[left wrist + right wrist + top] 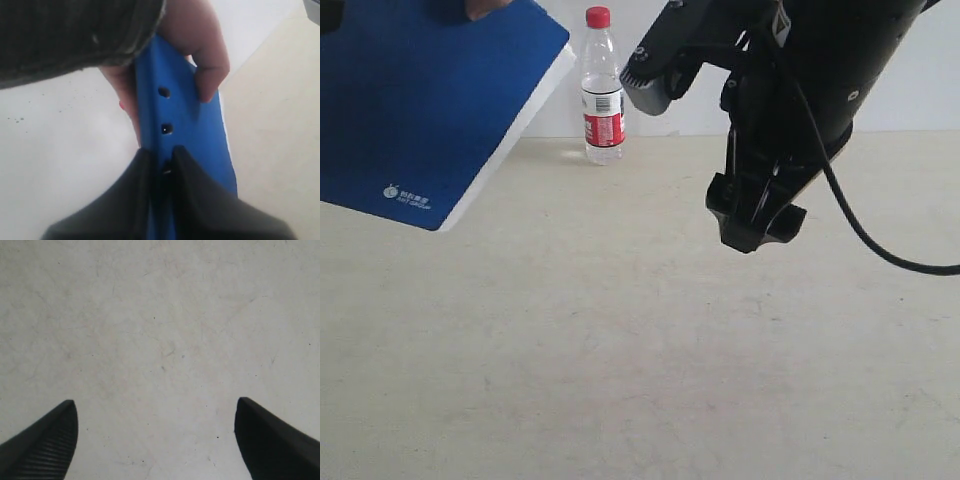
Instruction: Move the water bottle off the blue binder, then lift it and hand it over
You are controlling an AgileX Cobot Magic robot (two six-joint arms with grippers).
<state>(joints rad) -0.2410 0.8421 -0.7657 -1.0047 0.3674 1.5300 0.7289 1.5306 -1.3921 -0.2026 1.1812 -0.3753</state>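
The blue binder [195, 135] is off the table and tilted. The left gripper [161, 154] is pinched on its spine, with one black finger on each side just below two of the spine holes. A person's hand [200, 50] in a dark sleeve [65, 35] grips the same spine just beyond the claw, thumb on one face and fingers on the other.

In the exterior view the binder [415, 100] hangs over the table's far left corner. Its logo is on the low side and its white page edge faces the water bottle [603, 90]. The bottle stands upright near the far edge of the table [620, 350], close to the wall [910, 90] and clear of the binder.

The right gripper [755, 220] hovers above the right half of the table, well apart from the bottle. Its wrist view shows the right gripper [155, 402] spread wide over bare tabletop.

The exterior view cuts off the binder's top and left, and shows only a fingertip of the hand. Whether the dark patch in that corner is the left claw cannot be told. The logo lettering is too small to read.
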